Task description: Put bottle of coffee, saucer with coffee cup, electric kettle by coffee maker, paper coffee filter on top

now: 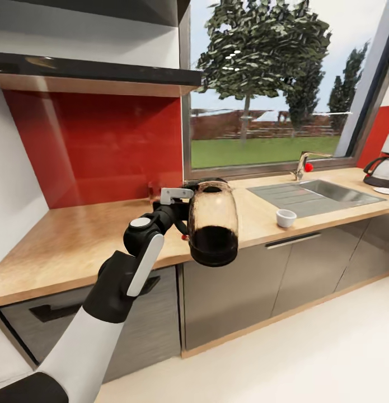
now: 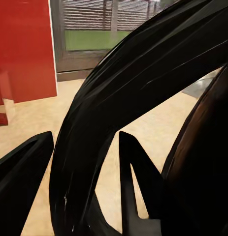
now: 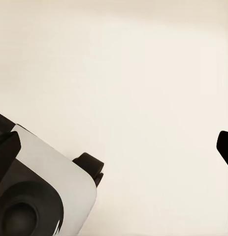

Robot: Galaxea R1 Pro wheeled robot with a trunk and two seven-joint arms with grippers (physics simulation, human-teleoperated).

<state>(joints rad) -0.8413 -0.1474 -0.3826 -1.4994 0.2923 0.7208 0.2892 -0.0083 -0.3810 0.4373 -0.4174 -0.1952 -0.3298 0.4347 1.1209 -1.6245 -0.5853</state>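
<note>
left gripper: fingers pinched on the black handle of the electric kettle, held in the air at the front edge of the kitchen countertop. coffee cup: on that countertop, beside the sink. coffee maker: beyond the sink. right gripper: finger state cannot be told.

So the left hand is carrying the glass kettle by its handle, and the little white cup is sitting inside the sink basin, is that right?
Not quite. The left hand does hold the electric kettle by its handle, but the coffee cup is not in the sink. The head view shows it standing on the kitchen countertop, just in front of the sink near the counter's front edge.
</note>
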